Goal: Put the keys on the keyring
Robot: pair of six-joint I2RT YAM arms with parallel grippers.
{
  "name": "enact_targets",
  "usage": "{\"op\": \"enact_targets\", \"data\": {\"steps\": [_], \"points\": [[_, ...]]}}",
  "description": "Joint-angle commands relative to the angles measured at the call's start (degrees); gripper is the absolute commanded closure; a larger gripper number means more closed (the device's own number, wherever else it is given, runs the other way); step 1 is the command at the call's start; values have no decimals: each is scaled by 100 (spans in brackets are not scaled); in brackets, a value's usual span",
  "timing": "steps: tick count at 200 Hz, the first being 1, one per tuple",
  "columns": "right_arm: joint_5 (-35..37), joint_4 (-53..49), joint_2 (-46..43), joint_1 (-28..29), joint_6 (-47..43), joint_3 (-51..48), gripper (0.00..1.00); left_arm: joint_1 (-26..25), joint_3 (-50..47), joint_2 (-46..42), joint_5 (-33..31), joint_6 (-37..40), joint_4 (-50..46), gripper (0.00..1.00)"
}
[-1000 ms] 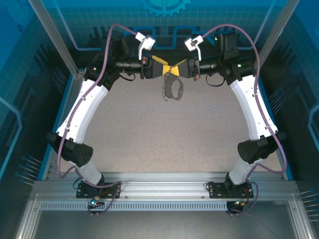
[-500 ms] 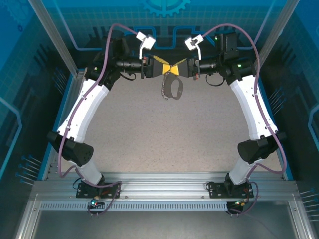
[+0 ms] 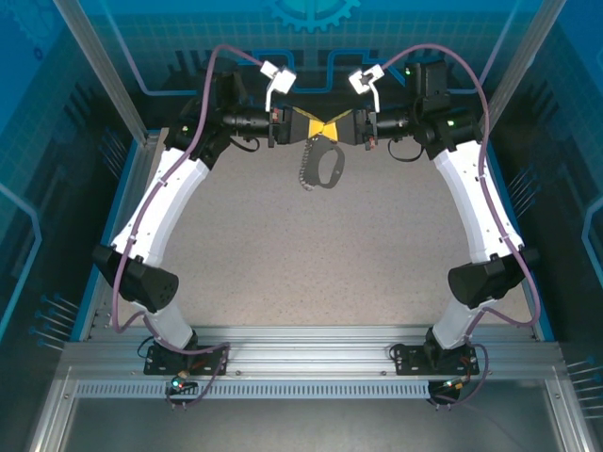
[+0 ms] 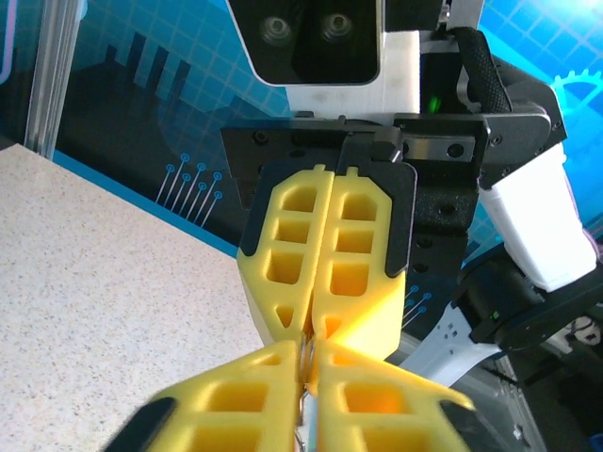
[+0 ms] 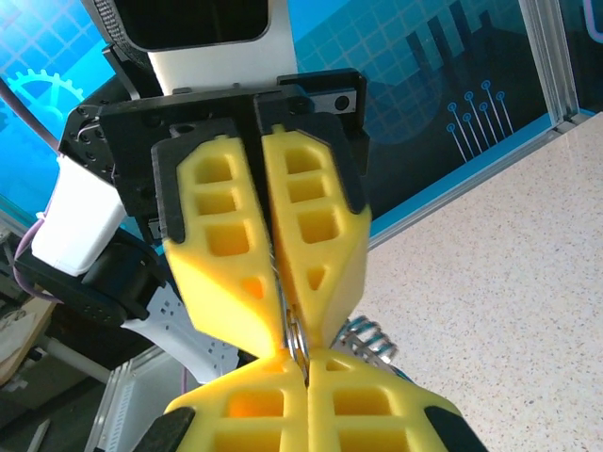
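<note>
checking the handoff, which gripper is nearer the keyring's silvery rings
Left. The left gripper sits at the far end of the silvery rings; the right gripper meets it tip to tip, over the bare side of the keyring.

My left end effector (image 4: 307, 365): yellow fingers, black mounts. My right end effector (image 5: 301, 369): same yellow and black. Keyring (image 3: 340, 166): dark grey-blue loop, silvery rings (image 3: 304, 170) down left edge. Worktop (image 3: 311, 268): pale beige, fine dark speckle. Back wall (image 3: 405, 28): blue, light grid and circuit lines. Arm shells (image 3: 165, 202) white, joints black. Cables (image 3: 230, 49) purple.
</note>
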Motion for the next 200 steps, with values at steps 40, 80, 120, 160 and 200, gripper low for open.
{"op": "enact_targets", "data": {"steps": [40, 80, 120, 160, 200], "points": [[-218, 883, -207, -138, 819, 72, 78, -146, -368, -163, -142, -642, 1458, 100], [91, 1876, -762, -582, 1529, -601, 64, -150, -740, -385, -319, -1126, 2510, 100], [828, 3447, -1478, -977, 2504, -2181, 60, -148, -1049, -545, -557, -1428, 3281, 100], [1223, 3083, -1639, -505, 2145, -2445, 61, -155, -1333, -603, -899, -1936, 4073, 100], [1589, 2846, -1720, 280, 1904, -2538, 61, -148, -1621, -599, -1159, -2655, 4988, 100]]}}
